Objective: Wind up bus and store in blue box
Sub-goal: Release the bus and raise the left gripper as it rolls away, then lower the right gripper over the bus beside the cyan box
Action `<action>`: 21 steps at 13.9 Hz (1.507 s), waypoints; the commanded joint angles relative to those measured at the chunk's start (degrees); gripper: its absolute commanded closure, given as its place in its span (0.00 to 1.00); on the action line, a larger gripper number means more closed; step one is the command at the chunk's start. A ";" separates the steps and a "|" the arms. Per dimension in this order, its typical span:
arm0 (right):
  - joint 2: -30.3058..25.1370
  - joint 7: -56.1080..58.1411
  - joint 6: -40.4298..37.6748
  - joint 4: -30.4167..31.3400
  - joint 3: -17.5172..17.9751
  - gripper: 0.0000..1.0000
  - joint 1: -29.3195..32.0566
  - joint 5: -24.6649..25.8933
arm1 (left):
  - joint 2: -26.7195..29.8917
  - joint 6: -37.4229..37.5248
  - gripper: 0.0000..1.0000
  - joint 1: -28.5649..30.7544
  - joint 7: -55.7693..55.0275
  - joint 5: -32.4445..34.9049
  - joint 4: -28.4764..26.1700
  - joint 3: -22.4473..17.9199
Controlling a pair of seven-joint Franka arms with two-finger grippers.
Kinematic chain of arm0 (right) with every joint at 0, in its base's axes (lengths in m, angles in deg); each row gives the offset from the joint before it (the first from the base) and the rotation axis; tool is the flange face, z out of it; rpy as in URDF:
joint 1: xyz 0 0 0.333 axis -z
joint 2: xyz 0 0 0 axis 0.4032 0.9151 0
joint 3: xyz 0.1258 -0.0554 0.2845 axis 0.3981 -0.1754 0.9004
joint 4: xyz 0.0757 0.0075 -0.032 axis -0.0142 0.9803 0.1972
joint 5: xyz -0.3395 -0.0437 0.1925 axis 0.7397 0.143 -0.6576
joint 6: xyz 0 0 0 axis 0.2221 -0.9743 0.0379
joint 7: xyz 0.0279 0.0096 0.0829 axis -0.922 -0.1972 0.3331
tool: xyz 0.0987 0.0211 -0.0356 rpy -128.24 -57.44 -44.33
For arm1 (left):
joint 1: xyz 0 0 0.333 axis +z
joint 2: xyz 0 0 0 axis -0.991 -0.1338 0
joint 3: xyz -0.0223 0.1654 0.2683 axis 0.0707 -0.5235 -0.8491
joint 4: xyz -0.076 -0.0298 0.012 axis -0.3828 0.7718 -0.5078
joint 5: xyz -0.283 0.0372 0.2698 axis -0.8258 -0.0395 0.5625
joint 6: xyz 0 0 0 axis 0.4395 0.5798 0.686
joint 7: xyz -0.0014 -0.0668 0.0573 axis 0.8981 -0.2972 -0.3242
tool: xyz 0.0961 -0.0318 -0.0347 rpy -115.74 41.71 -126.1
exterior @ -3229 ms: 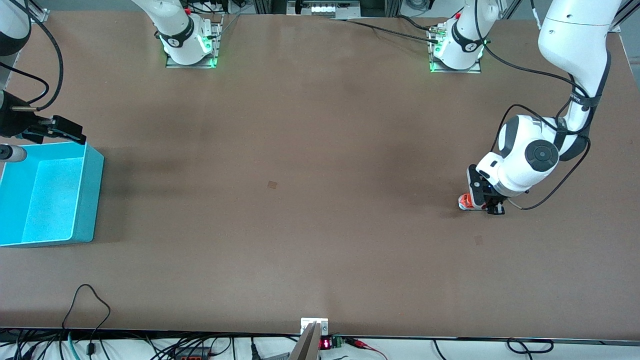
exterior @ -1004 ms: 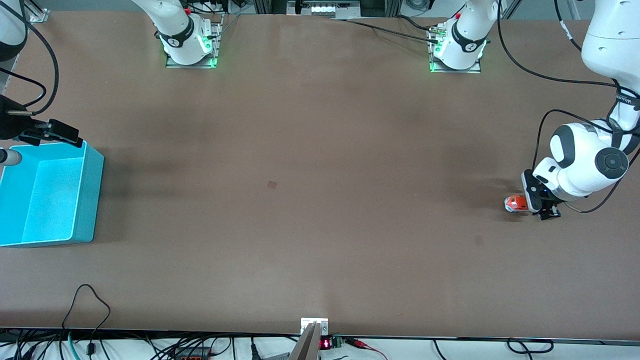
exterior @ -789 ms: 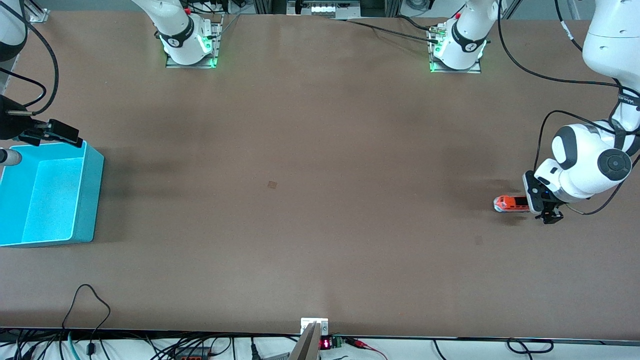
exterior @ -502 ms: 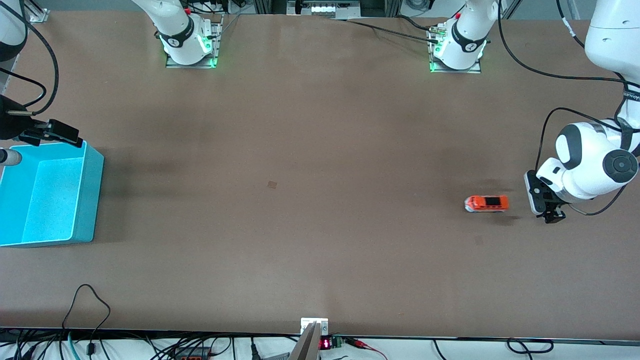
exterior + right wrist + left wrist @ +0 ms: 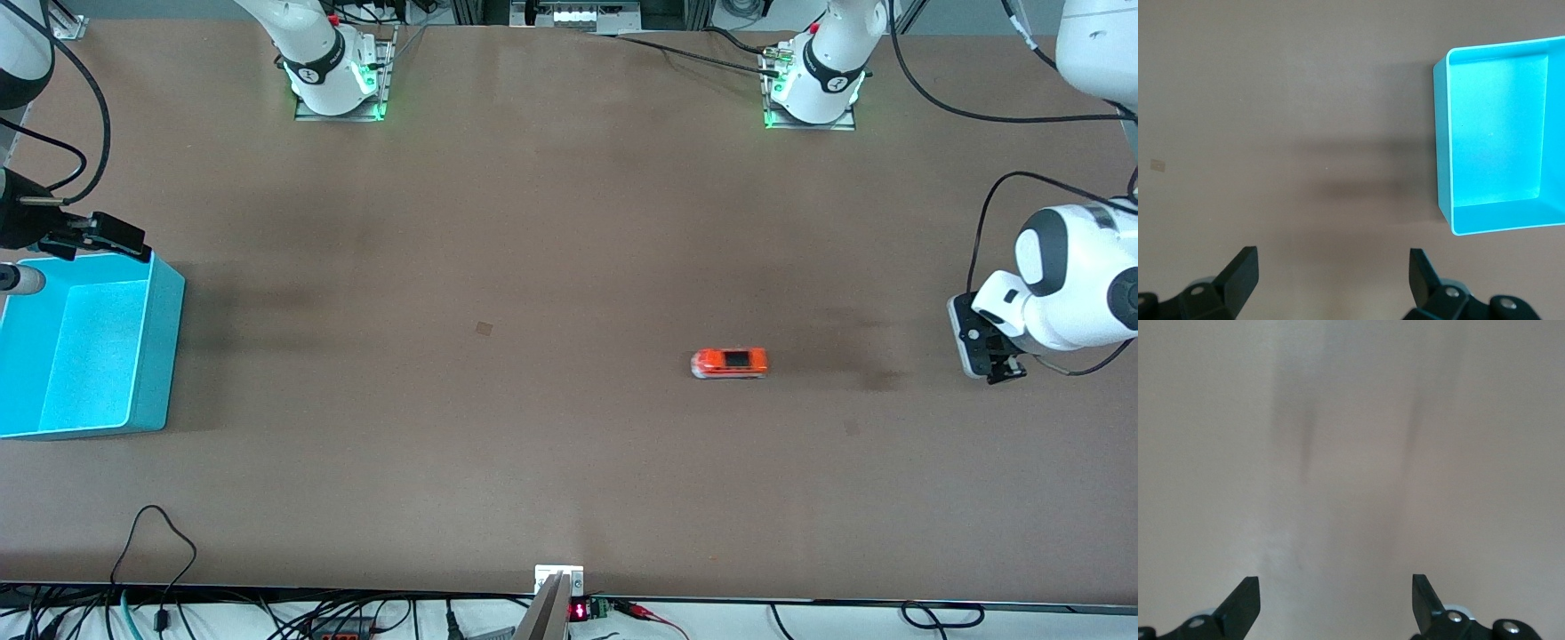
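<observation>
The bus point(image 5: 729, 363) stood on its wheels on the bare brown table point(image 5: 551, 267), lying lengthwise along the table, its pale front pointing toward the right arm's end. It was free of both grippers, out on the open surface between the table's middle and the left arm's end, somewhat nearer the front camera than the table's middle.

The left gripper point(image 5: 985, 348) hung low over the table at the left arm's end, well apart from the bus, with its fingers point(image 5: 1245, 605) released and spread wide; the left wrist view showed nothing but bare table between them.

The blue box point(image 5: 160, 347) sat at the right arm's end of the table, empty, its open top facing up. The right gripper point(image 5: 111, 233) hovered over the table just beside the box's corner that lies farthest from the front camera. Its fingers point(image 5: 1239, 272) were also released and wide apart, holding nothing, and the right wrist view looked down on the table with the box point(image 5: 1441, 147) off to one side. The right arm waited there
</observation>
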 commanded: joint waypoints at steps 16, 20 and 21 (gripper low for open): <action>3.02 0.23 -0.33 -0.08 0.30 0.00 0.18 0.62 | 13.39 37.20 0.00 -0.19 -41.44 -7.87 16.78 7.64; 3.37 0.67 -0.42 0.01 0.30 0.00 0.36 0.45 | 13.22 38.18 0.00 -0.28 -53.76 -7.87 19.69 11.07; 3.55 0.93 -0.50 0.18 0.30 0.00 0.36 0.53 | 13.22 37.74 0.00 -0.28 -55.17 -7.96 19.79 11.25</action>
